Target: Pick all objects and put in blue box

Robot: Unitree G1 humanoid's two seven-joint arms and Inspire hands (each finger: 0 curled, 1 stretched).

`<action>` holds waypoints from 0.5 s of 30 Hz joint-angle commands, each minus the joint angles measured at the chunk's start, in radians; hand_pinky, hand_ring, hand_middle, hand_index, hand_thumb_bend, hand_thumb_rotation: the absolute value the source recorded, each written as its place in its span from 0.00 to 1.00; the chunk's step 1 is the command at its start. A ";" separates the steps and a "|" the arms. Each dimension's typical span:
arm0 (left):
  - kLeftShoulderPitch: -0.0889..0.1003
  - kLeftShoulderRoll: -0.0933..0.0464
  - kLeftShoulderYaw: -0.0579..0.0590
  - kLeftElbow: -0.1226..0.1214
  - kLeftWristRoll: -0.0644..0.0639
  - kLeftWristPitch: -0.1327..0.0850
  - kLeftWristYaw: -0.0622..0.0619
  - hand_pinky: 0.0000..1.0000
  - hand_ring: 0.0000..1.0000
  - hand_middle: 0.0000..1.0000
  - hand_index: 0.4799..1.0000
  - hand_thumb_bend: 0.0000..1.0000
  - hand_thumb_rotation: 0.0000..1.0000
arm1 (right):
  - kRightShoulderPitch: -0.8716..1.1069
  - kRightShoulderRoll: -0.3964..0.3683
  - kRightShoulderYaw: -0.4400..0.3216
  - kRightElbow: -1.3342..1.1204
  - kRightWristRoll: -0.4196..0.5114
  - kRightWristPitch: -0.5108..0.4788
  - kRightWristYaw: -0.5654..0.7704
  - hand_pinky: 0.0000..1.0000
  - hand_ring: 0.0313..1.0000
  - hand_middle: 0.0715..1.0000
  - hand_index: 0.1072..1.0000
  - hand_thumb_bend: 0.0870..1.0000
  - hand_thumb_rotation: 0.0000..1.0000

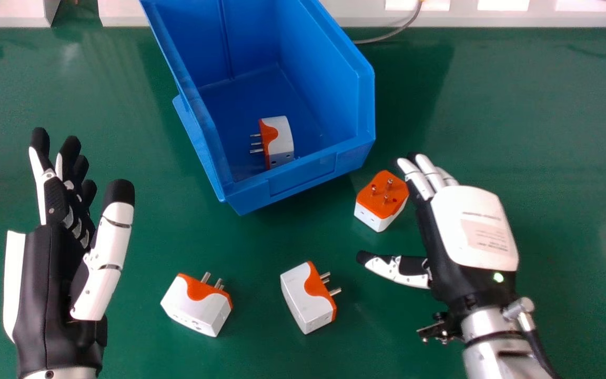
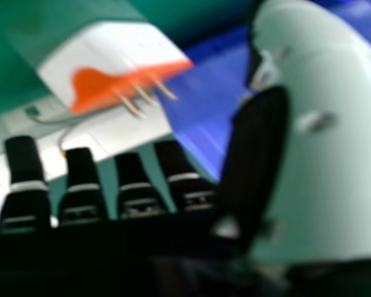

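Here at the right of the head view is the right hand point(image 1: 474, 226), empty, fingers extended, thumb out to the side, its fingertips just beside the nearest adapter point(image 1: 379, 197), which sits right of centre with its pins up, close by the front corner of the blue box point(image 1: 303, 176). One adapter point(image 1: 279, 142) is already inside, top centre! Two more wait at the lower centre: the left one point(image 1: 198, 304) and the middle one point(image 1: 309, 297), both on the green table point(image 1: 561, 221). Over at the left, the left hand point(image 1: 105, 252) is empty too, fingers relaxed.

The job now looks like gripping that nearest adapter. Best to bring the palm over it, fingers on the far side, thumb on the near side, squeezing the white body and sparing the pins. Careful: a sideways nudge could push it against the box. Then lift clear of the rim!
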 commanded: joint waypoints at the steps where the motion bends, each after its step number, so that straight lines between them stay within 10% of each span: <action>1: -0.003 0.008 0.007 -0.012 -0.011 -0.008 -0.003 1.00 1.00 1.00 0.96 0.43 0.64 | -0.064 0.015 0.011 0.047 -0.002 0.019 -0.011 0.71 0.86 0.91 0.85 0.51 0.38; 15: 0.002 0.016 0.014 -0.014 -0.027 -0.011 -0.020 1.00 1.00 1.00 0.98 0.44 0.64 | -0.266 0.061 0.050 0.256 0.036 0.119 0.022 0.72 0.85 0.90 0.85 0.53 0.36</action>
